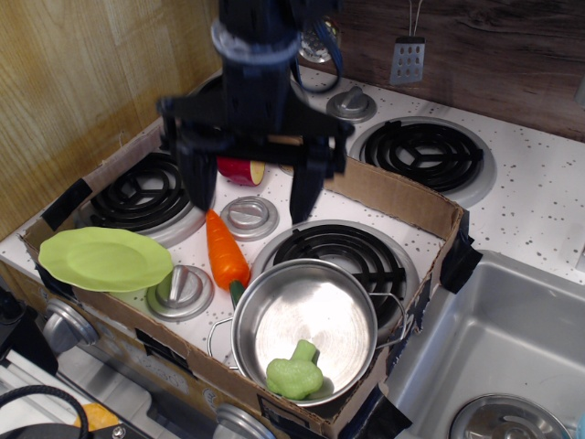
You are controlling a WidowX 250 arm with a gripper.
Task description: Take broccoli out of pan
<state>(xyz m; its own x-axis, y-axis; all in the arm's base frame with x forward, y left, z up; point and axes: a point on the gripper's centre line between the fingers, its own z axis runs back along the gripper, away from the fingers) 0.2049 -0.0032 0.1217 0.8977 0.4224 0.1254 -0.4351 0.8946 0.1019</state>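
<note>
The light-green broccoli (294, 370) lies inside the shiny steel pan (315, 311), against its front rim. The pan sits on the front right burner inside a cardboard box. My gripper (250, 197) hangs above the middle of the stove, behind and to the left of the pan. Its two black fingers (303, 192) are spread wide apart and hold nothing. It is blurred by motion.
An orange carrot (224, 249) lies just left of the pan. A lime-green plate (104, 259) rests at the front left. A red cut fruit (239, 170) is partly hidden behind the gripper. The cardboard wall (393, 194) rings the front part of the stove; a sink (512, 357) is at the right.
</note>
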